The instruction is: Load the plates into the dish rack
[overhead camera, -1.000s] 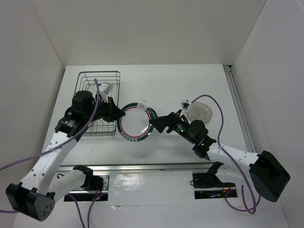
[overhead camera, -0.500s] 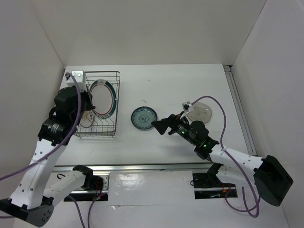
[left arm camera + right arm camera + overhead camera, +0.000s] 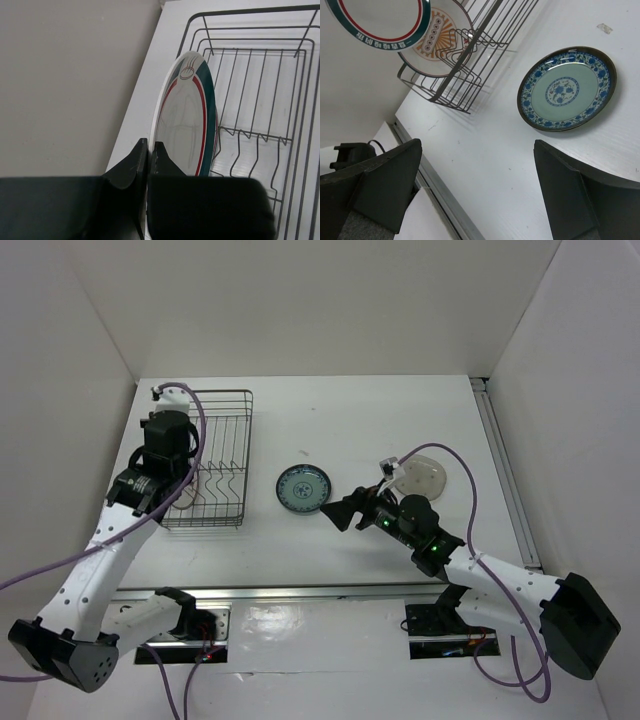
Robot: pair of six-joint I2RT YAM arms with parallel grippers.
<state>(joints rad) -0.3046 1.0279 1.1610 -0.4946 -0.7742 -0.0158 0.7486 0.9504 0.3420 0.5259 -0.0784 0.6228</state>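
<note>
- The dish rack (image 3: 215, 460) was placed on the left part of the white table (image 3: 380, 410), close to the left wall (image 3: 65, 80). A pale round dish (image 3: 422, 476) lay on the right part, well apart from the rack.
- The teal plate (image 3: 303, 488) lay flat on the table between the rack and the right gripper (image 3: 340, 512). The gripper's jaws were spread wide beside the plate, and nothing was held in them.
- The left gripper (image 3: 148, 147) was almost fully closed on the rim of the ringed plate (image 3: 187, 125). This plate was held on edge over the left side of the rack. Its lower edge was hidden by the gripper body, so contact with the wires could not be judged.
- In the top view the left arm (image 3: 110, 560) covered the rack's left side, and the ringed plate was hidden beneath it.
- In the right wrist view the orange plate (image 3: 440, 37) was seen, standing upright among the rack's wires, partly overlapped by the ringed plate (image 3: 380, 17). A small scrap of tape (image 3: 605, 28) was also seen there, beyond the teal plate (image 3: 567, 89).
- Counted: three plates, one rack, one pale dish, two grippers.
</note>
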